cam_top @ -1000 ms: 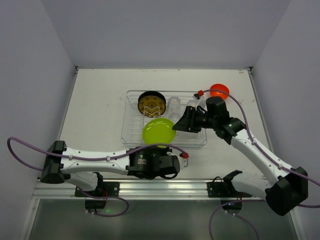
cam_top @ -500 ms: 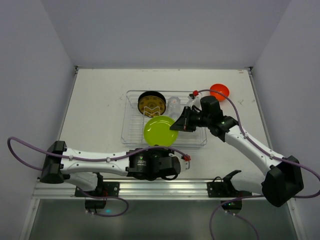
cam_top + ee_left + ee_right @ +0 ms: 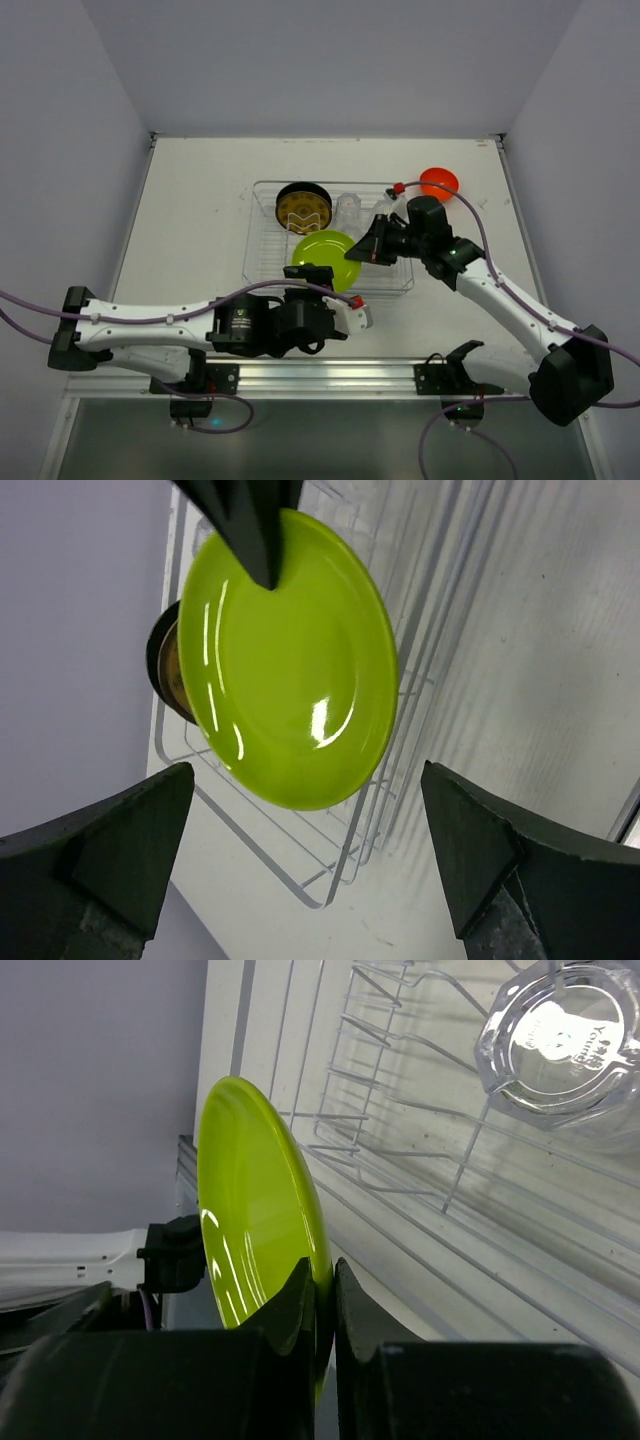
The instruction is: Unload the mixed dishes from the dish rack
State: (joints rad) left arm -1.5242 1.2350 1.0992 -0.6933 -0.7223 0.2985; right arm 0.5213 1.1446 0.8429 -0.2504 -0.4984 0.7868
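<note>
The left arm lies along the near edge of the bench. Its tool [image 3: 305, 770] has its jaws spread wide and empty, and it faces the near wall of the dish rack [image 3: 250, 270]. Just beyond it, the yellow-green plate [image 3: 325, 260] stands on edge over the near side of the rack, tilted, with its glossy face turned toward the left wrist camera. Whether its lower rim rests on the rack wires cannot be told. The right tool [image 3: 325, 1280] is clamped on the plate's rim, one finger on each face, reaching in from the right. Farther in, a black-rimmed, yellow patterned plate [image 3: 303, 205] stands in the rack's far left corner, with clear tumblers [image 3: 347, 208] just to its right. An orange-red bowl [image 3: 439, 182] sits on the bench just beyond the rack's far right corner.
</note>
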